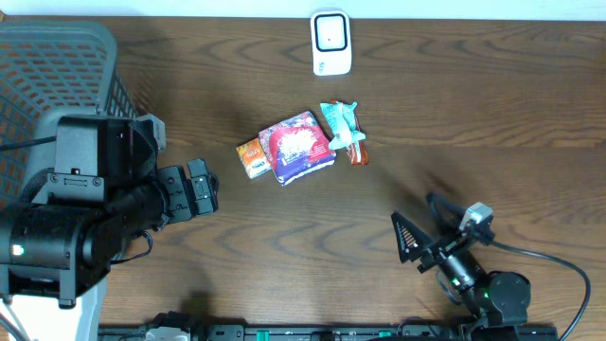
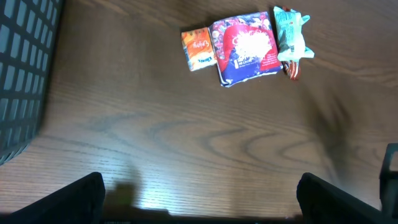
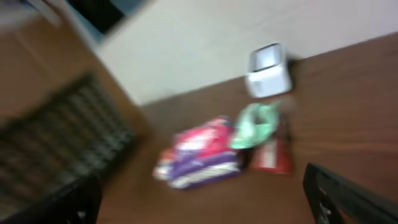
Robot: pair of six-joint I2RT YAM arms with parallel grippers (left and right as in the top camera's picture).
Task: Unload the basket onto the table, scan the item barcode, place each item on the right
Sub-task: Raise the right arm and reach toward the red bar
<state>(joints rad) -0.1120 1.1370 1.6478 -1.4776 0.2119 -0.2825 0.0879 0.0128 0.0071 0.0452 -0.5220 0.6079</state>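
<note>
The basket (image 1: 57,66) stands far left of the scanner (image 1: 331,43). The left hand (image 1: 202,187) and right hand (image 1: 409,239) are both spread and empty. The red bag (image 1: 298,147) lies on the counter (image 1: 473,114) before the scanner, touching an orange box (image 1: 252,158) and a green packet (image 1: 339,120). Risk: a pinch may catch these close neighbours too.

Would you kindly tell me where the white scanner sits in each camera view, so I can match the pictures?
Overhead: white scanner at top centre, near the far edge.
Left wrist: not in it.
Right wrist: upper right of centre, blurred.
Shared landmark: the red-and-purple bag, in all three.
</note>
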